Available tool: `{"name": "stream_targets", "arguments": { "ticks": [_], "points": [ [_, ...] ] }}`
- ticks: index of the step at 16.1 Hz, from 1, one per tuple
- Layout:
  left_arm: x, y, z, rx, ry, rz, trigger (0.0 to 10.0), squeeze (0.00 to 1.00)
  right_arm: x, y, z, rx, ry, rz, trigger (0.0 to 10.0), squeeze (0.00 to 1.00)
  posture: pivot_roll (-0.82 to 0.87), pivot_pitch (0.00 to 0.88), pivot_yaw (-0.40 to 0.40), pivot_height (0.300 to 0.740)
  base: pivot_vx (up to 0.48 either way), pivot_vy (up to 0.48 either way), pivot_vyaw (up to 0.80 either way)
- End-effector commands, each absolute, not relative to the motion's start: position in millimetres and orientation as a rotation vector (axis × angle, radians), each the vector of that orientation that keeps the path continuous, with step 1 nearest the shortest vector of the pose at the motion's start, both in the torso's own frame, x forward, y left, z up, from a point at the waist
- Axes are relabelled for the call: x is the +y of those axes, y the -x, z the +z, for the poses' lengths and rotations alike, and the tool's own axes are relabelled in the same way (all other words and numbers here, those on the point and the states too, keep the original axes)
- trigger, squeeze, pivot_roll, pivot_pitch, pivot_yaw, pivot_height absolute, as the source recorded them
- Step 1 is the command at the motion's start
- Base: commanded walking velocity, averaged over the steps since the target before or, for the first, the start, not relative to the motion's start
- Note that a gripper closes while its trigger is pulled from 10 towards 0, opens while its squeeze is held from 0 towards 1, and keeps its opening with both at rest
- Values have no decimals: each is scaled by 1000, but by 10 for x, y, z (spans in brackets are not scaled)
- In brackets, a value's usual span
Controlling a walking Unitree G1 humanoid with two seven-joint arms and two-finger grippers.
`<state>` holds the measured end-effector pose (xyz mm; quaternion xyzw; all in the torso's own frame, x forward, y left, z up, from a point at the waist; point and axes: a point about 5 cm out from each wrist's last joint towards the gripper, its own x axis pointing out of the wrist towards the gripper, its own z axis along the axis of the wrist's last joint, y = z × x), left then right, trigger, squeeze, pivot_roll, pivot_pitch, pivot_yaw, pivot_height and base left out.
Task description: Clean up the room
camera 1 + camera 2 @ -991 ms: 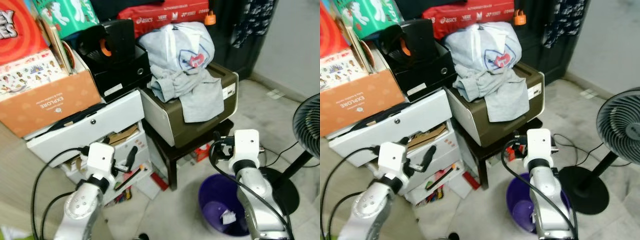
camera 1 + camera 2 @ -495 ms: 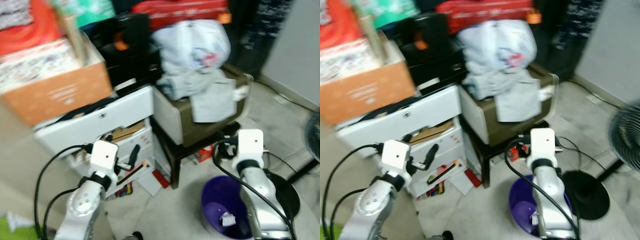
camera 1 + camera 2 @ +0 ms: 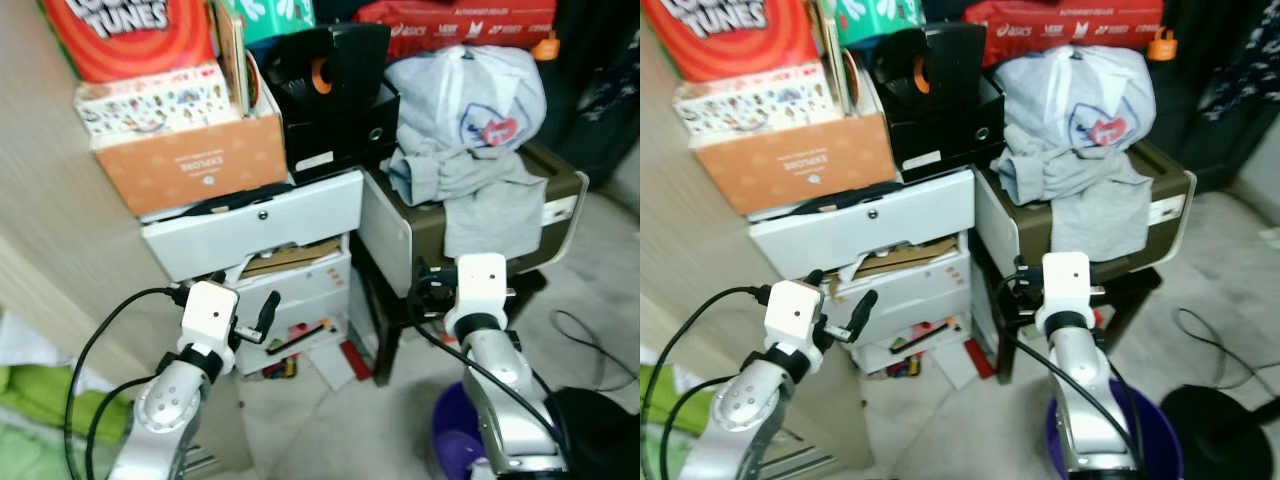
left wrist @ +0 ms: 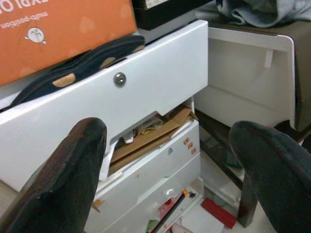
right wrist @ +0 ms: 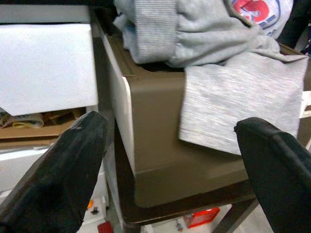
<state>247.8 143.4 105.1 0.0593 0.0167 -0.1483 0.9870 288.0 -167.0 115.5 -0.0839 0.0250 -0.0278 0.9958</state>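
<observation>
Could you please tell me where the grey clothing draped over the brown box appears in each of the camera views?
Left eye view: grey clothing at upper right, hanging over the brown box.
Right eye view: upper right of centre, on the same box.
Left wrist view: a strip at the top right edge.
Right wrist view: across the top and right, draped down the box front.
Shared landmark: the white drawer front beside the box.

The orange box (image 3: 195, 165) reads "EXPLORE", the red bag (image 3: 455, 17) "asics", the red-orange box (image 3: 125, 35) "TUNES".
</observation>
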Motion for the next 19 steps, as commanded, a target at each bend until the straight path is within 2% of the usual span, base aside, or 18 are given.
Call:
{"name": "stream_targets", "arguments": {
  "ticks": [1, 12, 19],
  "points": [
    [1467, -2468, 1048, 35, -122, -282, 10000, 0, -1732, -2862, 1129, 63, 162, -81, 10000, 0, -138, 93, 34, 740, 0, 0, 0],
    [1468, -2460, 1053, 31, -128, -298, 10000, 0, -1720, -2850, 1120, 66, 160, -82, 10000, 0, -139, 106, 37, 740, 0, 0, 0],
    [1480, -2466, 1039, 39, -128, -294, 10000, 0, -1715, -2851, 1122, 64, 160, -84, 10000, 0, -140, 107, 39, 740, 0, -340, 0]
  ]
}}
